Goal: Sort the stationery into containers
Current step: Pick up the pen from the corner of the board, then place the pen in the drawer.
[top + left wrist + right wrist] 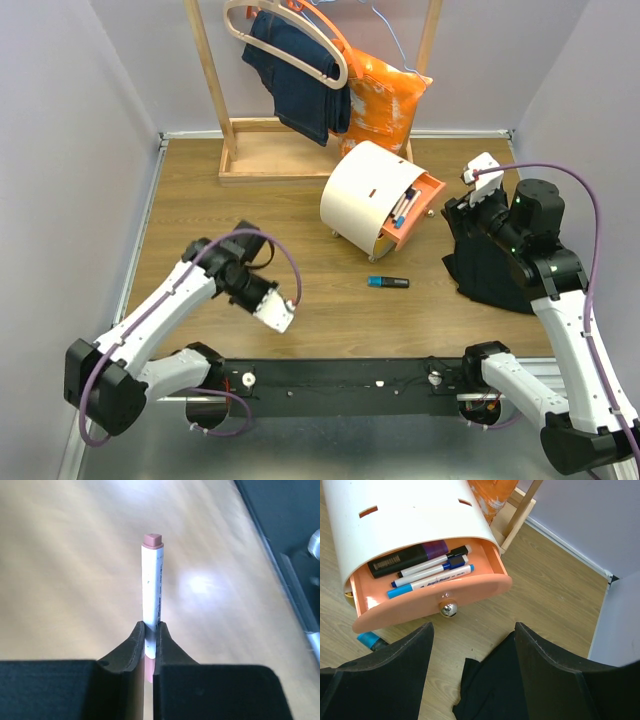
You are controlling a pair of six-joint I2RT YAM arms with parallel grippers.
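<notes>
My left gripper [151, 630] is shut on a slim white pen [151, 580] with a pinkish end, which sticks out past the fingertips over the bare wood. In the top view this gripper [262, 300] sits front left. A cream cabinet [365, 195] lies mid-table with one orange drawer [435, 597] pulled out. That drawer holds several pens and markers [427, 570]. A blue-capped black marker [388, 282] lies on the table in front of the cabinet. My right gripper [472, 627] stands open with nothing in it, just right of the drawer's knob [448, 610].
A dark folded cloth [490, 265] lies under the right gripper. A wooden clothes rack [270, 160] with hanging jeans [300, 70] and an orange bag [385, 100] stands at the back. Grey walls close off both sides.
</notes>
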